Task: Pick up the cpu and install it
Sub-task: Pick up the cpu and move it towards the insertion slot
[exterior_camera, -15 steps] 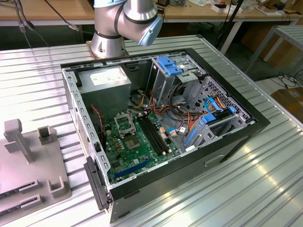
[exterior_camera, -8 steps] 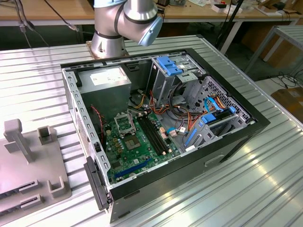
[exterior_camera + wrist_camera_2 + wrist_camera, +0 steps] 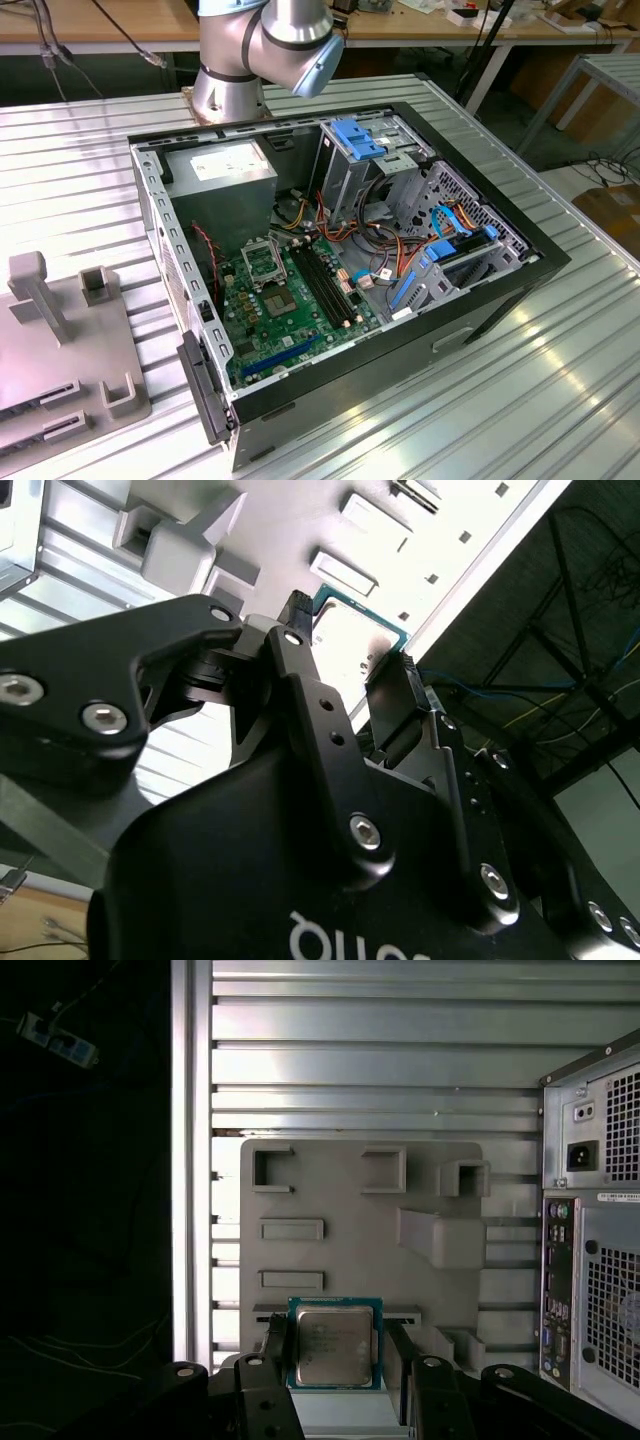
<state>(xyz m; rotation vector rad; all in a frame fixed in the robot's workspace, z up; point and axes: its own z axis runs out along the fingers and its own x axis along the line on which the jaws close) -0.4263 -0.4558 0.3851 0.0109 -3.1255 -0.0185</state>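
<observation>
The claw is clamped on the cpu, a black finger pressed to each of two opposite edges, holding the chip flat with its silver top to the camera and well clear of the grey fixture beneath it. In the first wrist view that fixture lies on the slatted table, its raised blocks and shallow pockets spread out around the chip, and the case stands just beside it, showing its rear panel with power inlet and vent holes. The second wrist view looks along the claw from behind the linkage: the cpu shows its green edge between the fingertips, with the fixture far behind it. The exterior view gives the other half of the scene: the arm rising at the far side of the table, the fixture at the exterior view's left, and the case lying open. Inside, the socket sits on the green board between the power supply and the memory slots - red and black wires hang close on one side, a cable bundle lies beyond the slots.
</observation>
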